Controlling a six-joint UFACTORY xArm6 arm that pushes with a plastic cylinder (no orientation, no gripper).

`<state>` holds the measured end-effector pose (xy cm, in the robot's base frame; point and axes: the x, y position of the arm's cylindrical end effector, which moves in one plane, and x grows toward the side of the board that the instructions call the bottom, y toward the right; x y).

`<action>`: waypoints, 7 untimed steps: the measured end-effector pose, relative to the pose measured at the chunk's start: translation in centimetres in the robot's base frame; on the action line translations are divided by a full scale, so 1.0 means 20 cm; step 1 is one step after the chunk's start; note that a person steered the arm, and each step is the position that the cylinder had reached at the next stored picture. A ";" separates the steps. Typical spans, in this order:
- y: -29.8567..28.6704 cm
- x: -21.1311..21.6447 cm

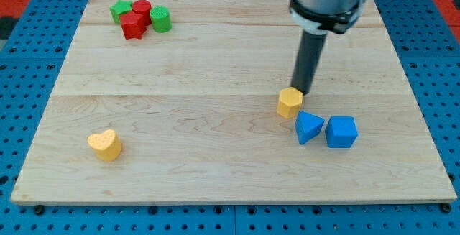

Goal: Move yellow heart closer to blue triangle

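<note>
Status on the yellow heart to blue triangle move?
Done: nothing visible. The yellow heart sits at the view's lower left, far from the blue triangle. In hand: my tip is beside a yellow block near the triangle, not the heart. Left: the whole push rightward.

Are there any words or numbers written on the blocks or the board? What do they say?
None: no words, numbers or signs show anywhere.
The yellow heart, the blue triangle and the other blocks have plain faces.
The wooden board is bare wood.
My tip, right beside a small yellow block, carries no label.
</note>
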<state>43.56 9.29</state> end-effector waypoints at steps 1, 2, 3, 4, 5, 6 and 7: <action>-0.09 0.00; -0.03 0.11; -0.12 0.13; -0.43 0.16; -0.85 0.21; -1.38 0.21; -1.85 0.25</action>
<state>48.55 -27.71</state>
